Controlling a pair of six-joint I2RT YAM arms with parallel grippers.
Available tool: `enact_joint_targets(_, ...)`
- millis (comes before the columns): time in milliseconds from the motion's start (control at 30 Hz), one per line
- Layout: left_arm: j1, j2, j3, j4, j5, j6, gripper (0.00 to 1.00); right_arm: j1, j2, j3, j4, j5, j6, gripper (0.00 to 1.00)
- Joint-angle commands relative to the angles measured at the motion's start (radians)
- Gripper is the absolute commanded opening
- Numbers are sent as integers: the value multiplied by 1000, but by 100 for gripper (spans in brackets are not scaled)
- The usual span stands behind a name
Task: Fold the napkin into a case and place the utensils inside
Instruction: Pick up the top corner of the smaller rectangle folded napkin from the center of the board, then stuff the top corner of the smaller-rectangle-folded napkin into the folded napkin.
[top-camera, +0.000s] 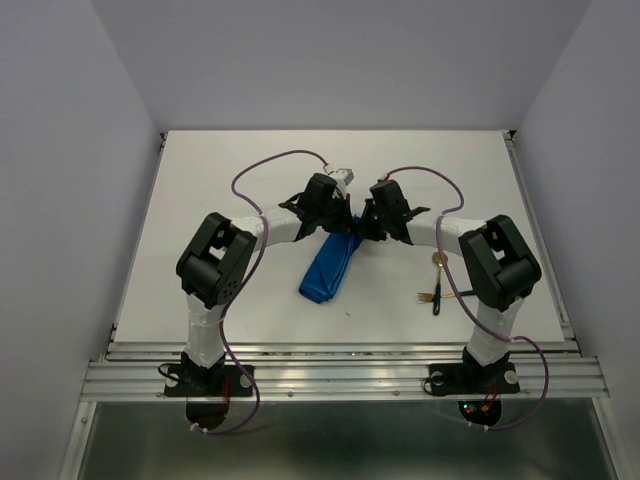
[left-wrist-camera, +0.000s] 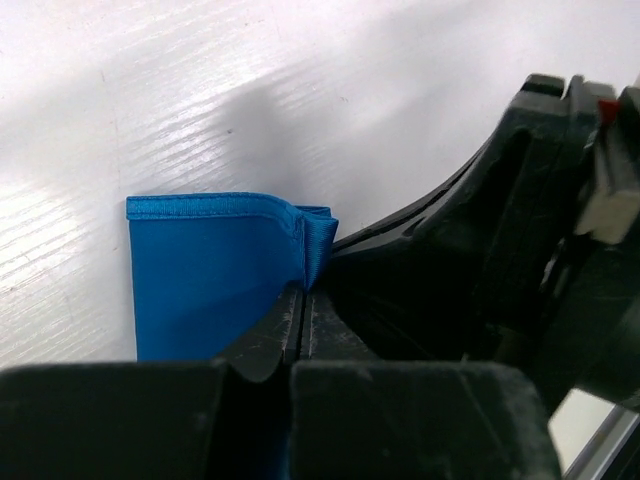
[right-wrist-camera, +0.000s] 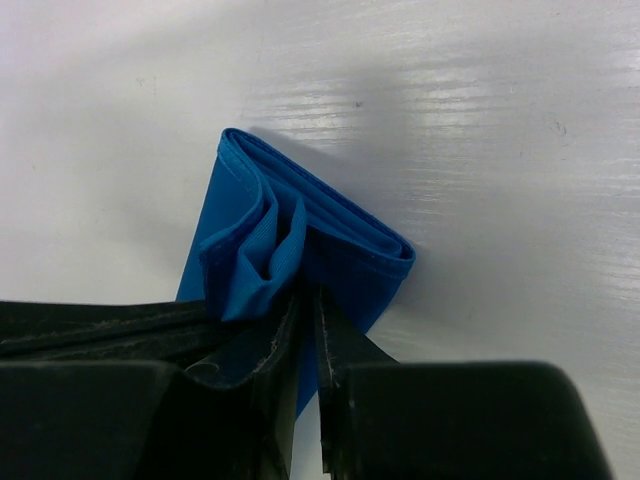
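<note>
Pinching the 1 o'clock end of the bright royal-blue folded cloth napkin (top-camera: 326, 270), the left end effector (left-wrist-camera: 303, 300) is closed tight on a hemmed corner. The right end effector (right-wrist-camera: 305, 300) stands narrow, not yet clamped on the bunched folds just beside it. The cloth trails toward 7 o'clock on the white tabletop (top-camera: 220, 200). The gold-headed, green-handled spoon (top-camera: 438, 262) and matching fork (top-camera: 428, 298) lie crossed at its 3 o'clock.

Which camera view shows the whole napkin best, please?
The top external view: the napkin lies there as a full folded strip between the arms. The left wrist view shows only a hemmed corner pinched by the left gripper; the right wrist view shows a bunched folded end in front of the right gripper.
</note>
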Motion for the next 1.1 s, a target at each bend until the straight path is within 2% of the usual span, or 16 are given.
enact_joint_targets(0,21,-16,15,0,52,41,0,-40,-108,-15,4,11,-21,17)
enact_joint_targets(200,75,-27,-17,31,166,33,0,-51,-127,25,-45,-18,-96,24)
enact_joint_targets(433,110,-34,-7,8,302,33,0,-51,-97,59,-113,-26,-242,25)
enact_joint_targets(700,129,-28,4,-47,327,41,0,64,-59,96,-119,60,-345,28)
enact_joint_targets(1067,138,-36,0,-32,350,10,0,107,-13,111,-85,95,-372,29)
